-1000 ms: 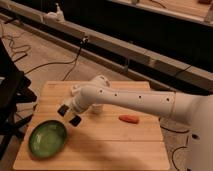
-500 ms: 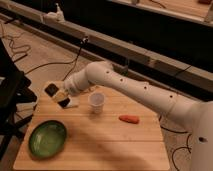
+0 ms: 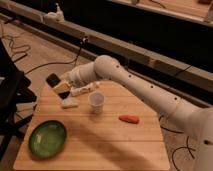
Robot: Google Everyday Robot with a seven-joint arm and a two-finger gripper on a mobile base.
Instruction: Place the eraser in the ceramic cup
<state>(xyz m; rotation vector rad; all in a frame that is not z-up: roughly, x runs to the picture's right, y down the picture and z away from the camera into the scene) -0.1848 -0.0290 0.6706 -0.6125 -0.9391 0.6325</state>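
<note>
In the camera view my arm [image 3: 145, 87] reaches from the right across the back of the bench [image 3: 100, 150] to its far left corner. My gripper [image 3: 56, 86] hangs there high above the bench. Its fingers are shut, their small black pads tilted in the air at the very tip, over the corner and clear of the wood. The ceramic cup [image 3: 96, 101] stands upright on the bench to the right of the gripper, near it but apart, with its mouth open to the top. A pale lump [image 3: 70, 103] lies on the boards between the cup and the left edge, below my gripper. The orange-red oblong thing [image 3: 129, 118] lies further right, well apart from the cup, and the green plate [image 3: 47, 138] sits near the front left corner. I can read no writing or label on any of these. Half a second ago my gripper hung a little lower at this same corner. A second ago my gripper was down low beside the plate, with my arm across the spot where the cup now shows. Cup, plate, lump and orange thing lie as they did.
</note>
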